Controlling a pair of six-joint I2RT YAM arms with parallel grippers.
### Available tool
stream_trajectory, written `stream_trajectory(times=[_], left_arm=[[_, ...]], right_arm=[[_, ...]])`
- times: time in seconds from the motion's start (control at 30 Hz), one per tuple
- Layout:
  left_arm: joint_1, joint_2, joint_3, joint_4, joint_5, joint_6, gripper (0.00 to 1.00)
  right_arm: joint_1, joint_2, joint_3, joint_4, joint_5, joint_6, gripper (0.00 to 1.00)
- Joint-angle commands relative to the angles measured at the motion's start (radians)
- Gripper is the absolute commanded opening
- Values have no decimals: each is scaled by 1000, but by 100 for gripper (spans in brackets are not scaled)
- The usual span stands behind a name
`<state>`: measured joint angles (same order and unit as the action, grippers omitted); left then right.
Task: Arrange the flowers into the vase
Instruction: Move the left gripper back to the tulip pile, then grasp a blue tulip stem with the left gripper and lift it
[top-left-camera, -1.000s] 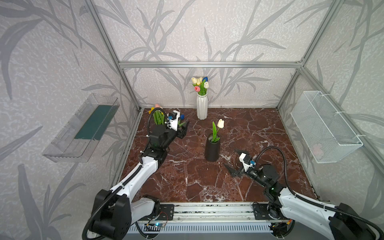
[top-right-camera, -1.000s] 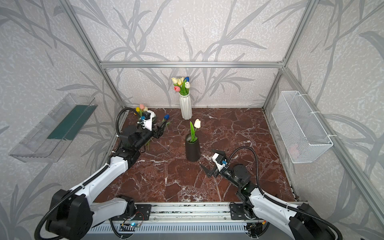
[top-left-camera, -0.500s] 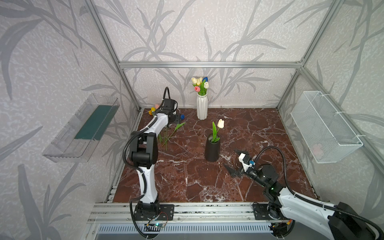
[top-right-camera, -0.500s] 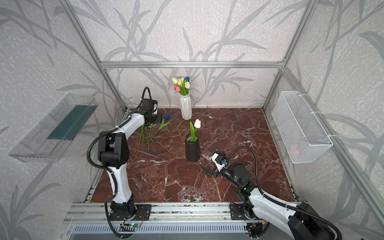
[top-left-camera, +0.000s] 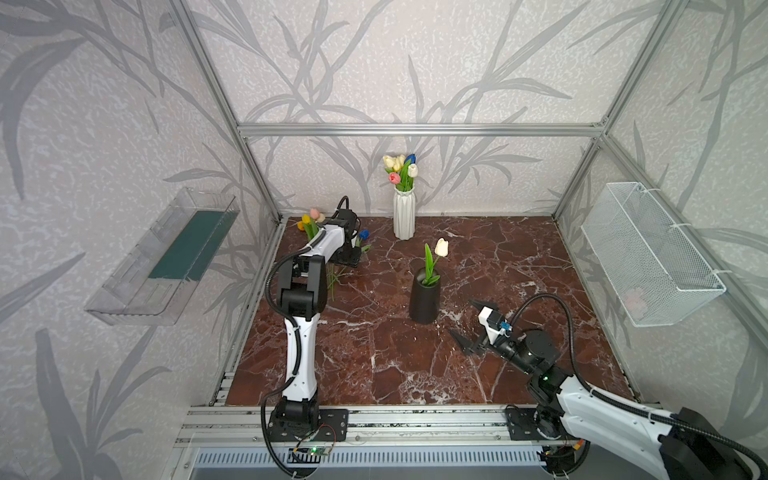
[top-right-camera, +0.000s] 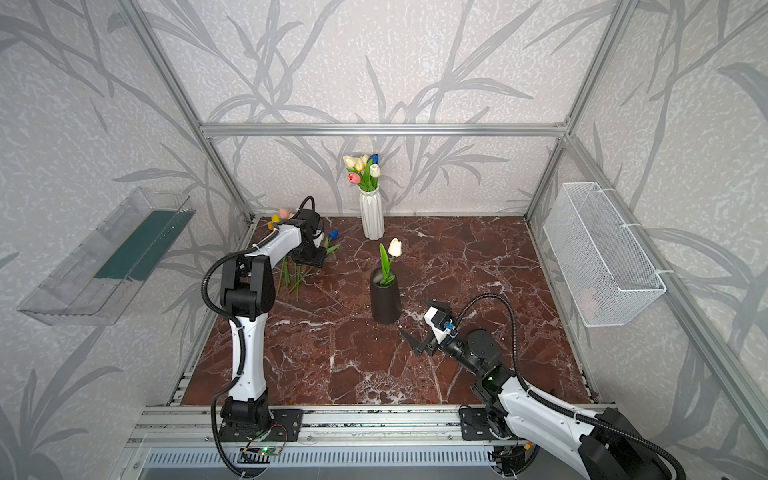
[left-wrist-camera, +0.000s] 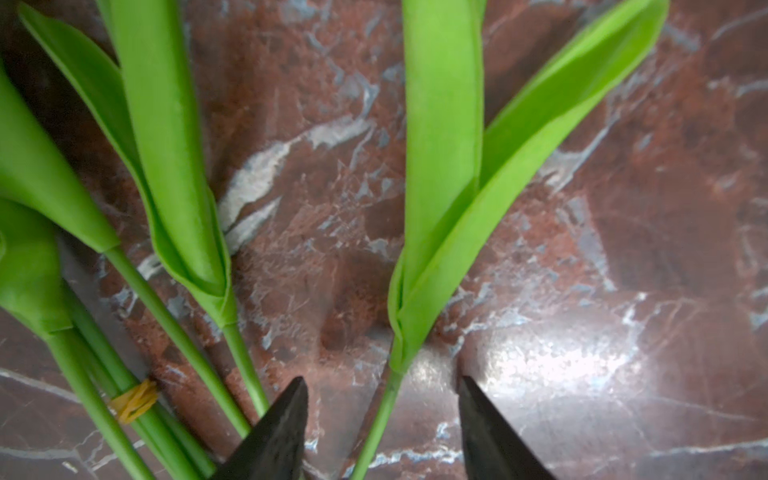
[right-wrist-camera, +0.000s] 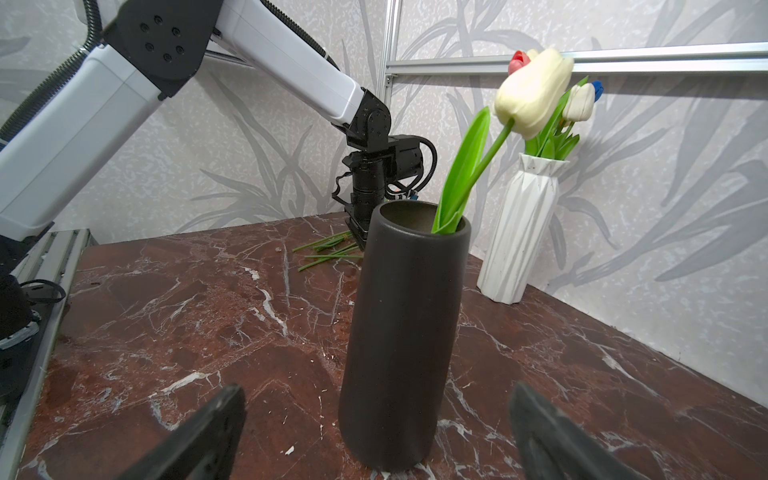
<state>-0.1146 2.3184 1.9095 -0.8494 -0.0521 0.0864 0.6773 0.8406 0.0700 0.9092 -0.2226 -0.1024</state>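
Note:
Loose flowers (top-left-camera: 332, 274) lie on the marble floor at the back left, with pink, yellow and blue heads (top-left-camera: 363, 235). My left gripper (top-left-camera: 347, 259) points down over their stems. In the left wrist view its jaws (left-wrist-camera: 382, 379) are open, and one green stem (left-wrist-camera: 374, 432) runs between them without touching either. A rubber-banded bundle (left-wrist-camera: 135, 401) lies beside it. The black vase (top-left-camera: 424, 301) stands mid-floor and holds one white tulip (top-left-camera: 441, 247). My right gripper (top-left-camera: 463, 320) is open, low and just short of the black vase (right-wrist-camera: 403, 332). A white vase (top-left-camera: 404, 218) at the back wall holds several tulips.
A clear plastic tray (top-left-camera: 166, 257) hangs on the left wall and a white wire basket (top-left-camera: 648, 253) on the right wall. An aluminium rail (top-left-camera: 415, 419) runs along the front edge. Frame posts stand at the back corners.
My left arm came down from a higher pose and now reaches down over the loose stems; its jaws have narrowed a little. The right arm and both vases have not moved.

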Motion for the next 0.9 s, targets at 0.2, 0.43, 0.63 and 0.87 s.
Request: stream_trajectory(times=[0.2,0.43,0.63,0.87], left_arm=[[3,60,52,-54,1,49,36],[3,84,99,-92,13,55,18],[2,85,115,-125,15,34,5],[-18,-4,93,-128,5,-4,0]], right_arm=[[7,-14,25,19,-5,-7,99],[7,-8,24,23,3,-11,99],[7,-23,24,11,9,-17,99],[7,-37,24,-2,12,-27,99]])
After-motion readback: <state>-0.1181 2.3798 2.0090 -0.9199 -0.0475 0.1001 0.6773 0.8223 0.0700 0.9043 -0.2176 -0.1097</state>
